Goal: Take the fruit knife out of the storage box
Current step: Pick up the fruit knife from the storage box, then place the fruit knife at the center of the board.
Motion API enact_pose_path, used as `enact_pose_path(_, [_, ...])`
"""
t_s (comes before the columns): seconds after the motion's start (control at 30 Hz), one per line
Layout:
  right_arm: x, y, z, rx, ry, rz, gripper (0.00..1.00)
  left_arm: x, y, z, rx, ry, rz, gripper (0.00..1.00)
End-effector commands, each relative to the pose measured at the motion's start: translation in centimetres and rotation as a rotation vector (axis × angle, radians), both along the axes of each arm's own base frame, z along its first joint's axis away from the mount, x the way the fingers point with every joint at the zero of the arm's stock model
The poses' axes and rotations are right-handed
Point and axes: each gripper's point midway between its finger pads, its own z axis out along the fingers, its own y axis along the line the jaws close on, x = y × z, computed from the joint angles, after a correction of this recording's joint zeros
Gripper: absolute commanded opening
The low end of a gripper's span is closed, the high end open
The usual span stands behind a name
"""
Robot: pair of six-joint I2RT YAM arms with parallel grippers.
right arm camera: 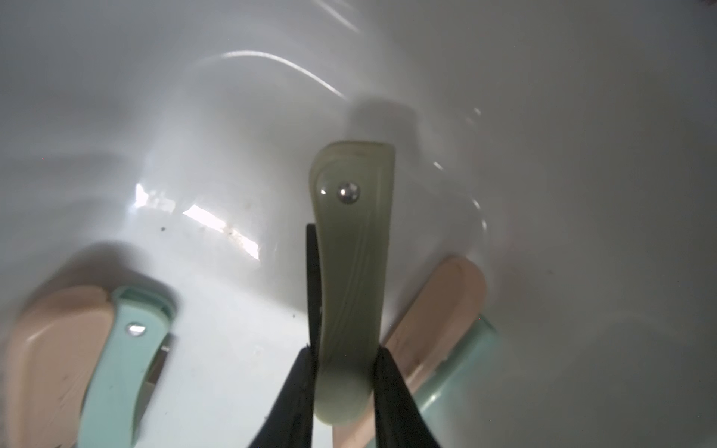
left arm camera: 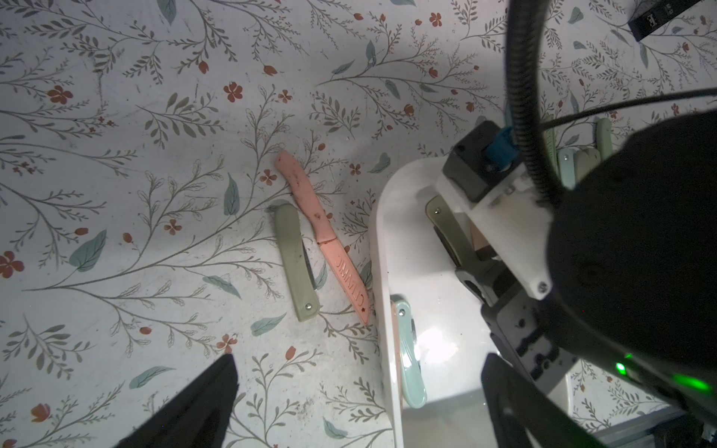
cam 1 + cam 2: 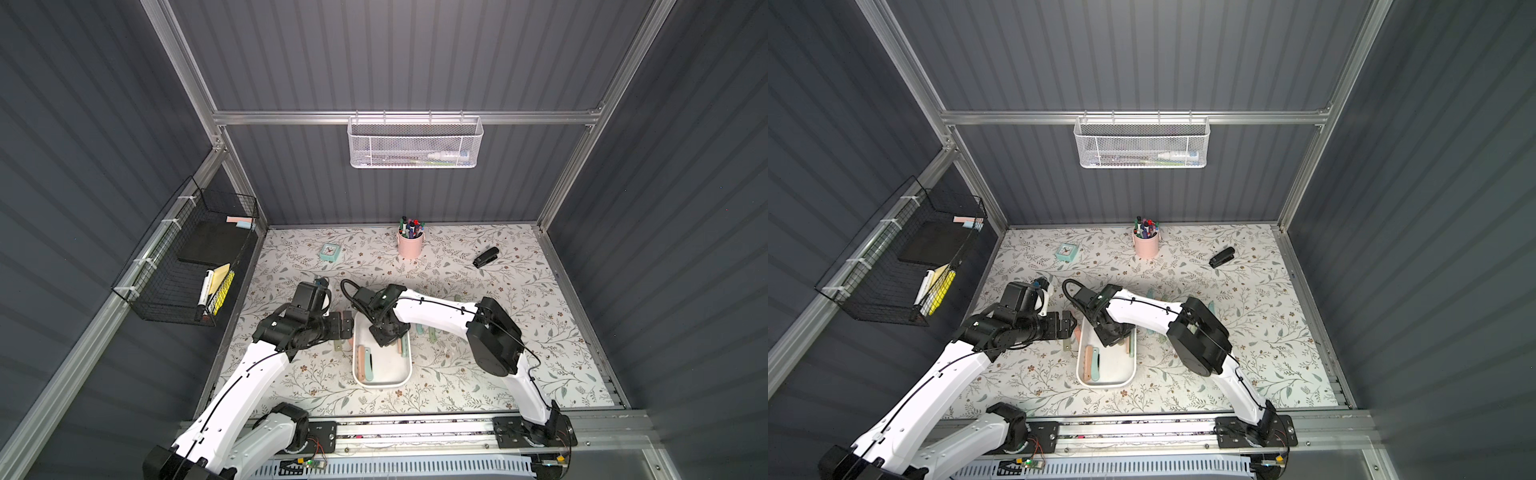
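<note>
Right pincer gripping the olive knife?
Yes: in the right wrist view the right pincer clamps the olive knife from both sides, inside the white box.

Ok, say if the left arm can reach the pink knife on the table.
Probably yes: the left hand is open nearby, the pink knife lies uncovered beside the storage box; only an olive folding knife crowds one side.

Right gripper (image 1: 344,351) clamped on olive-green folding knife (image 1: 351,248), white storage box (image 1: 232,135) floor behind, mint knife (image 1: 116,368) against pink knife (image 1: 50,349) alongside.
</note>
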Motion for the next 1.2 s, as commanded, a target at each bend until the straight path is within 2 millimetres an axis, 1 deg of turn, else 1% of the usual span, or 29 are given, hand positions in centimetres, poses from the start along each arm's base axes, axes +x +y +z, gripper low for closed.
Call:
enact_pose_path(0.0, [0.3,0.3,3.1,0.071,-0.034,-0.023,0.19,-0.2,0.2,-0.1,0.006,0.009,0.008,0.99])
enact_pose_path(0.2, [0.4,0.0,5.8,0.137,-0.062,-0.042,0.19,-0.2,0.2,-0.2,0.007,0.011,0.008,0.99])
enact_pose_path(0.33, [0.8,-1.0,7.4,0.166,-0.081,-0.073,0.19,-0.3,0.2,-0.1,0.005,0.008,0.006,0.99])
enact_pose_path(0.43, [1.4,-2.2,8.8,0.197,-0.101,-0.106,0.18,-0.3,0.2,-0.1,0.004,0.008,0.002,0.99])
enact_pose_path(0.53, [2.1,-4.5,9.6,0.213,-0.11,-0.161,0.18,-0.3,0.1,-0.1,0.001,0.01,-0.002,0.99])
enact_pose_path(0.57, [2.4,-5.5,10.0,0.22,-0.114,-0.185,0.18,-0.3,0.0,-0.1,-0.001,0.009,-0.005,0.99])
enact_pose_path(0.63, [3.1,-7.8,10.0,0.224,-0.113,-0.239,0.18,-0.3,0.0,-0.1,-0.002,0.009,-0.006,0.99])
enact_pose_path(0.7, [3.9,-10.7,9.8,0.223,-0.112,-0.308,0.18,-0.3,0.0,-0.1,-0.004,0.009,-0.007,0.99])
enact_pose_path(0.73, [4.1,-12.1,9.5,0.219,-0.11,-0.338,0.19,-0.3,0.0,-0.1,-0.004,0.01,-0.006,0.99])
enact_pose_path(0.8, [4.7,-15.5,8.6,0.199,-0.102,-0.417,0.19,-0.3,-0.1,-0.1,-0.004,0.013,-0.01,0.99])
enact_pose_path(0.87, [4.8,-18.6,7.6,0.171,-0.087,-0.486,0.19,-0.3,-0.1,-0.1,-0.003,0.011,-0.009,0.99])
enact_pose_path(0.9, [4.9,-20.2,6.9,0.154,-0.078,-0.527,0.18,-0.3,-0.1,-0.1,-0.003,0.011,-0.009,0.99])
enact_pose_path(1.0, [4.3,-24.4,5.1,0.103,-0.045,-0.629,0.19,-0.3,-0.1,-0.2,-0.003,0.015,-0.01,0.99])
enact_pose_path(1.1, [3.5,-27.9,3.3,0.046,-0.009,-0.705,0.19,-0.2,-0.1,-0.2,-0.004,0.018,-0.01,0.99])
enact_pose_path(1.17, [2.9,-29.5,2.3,0.012,0.02,-0.739,0.19,-0.2,-0.2,-0.3,-0.004,0.017,-0.011,0.99])
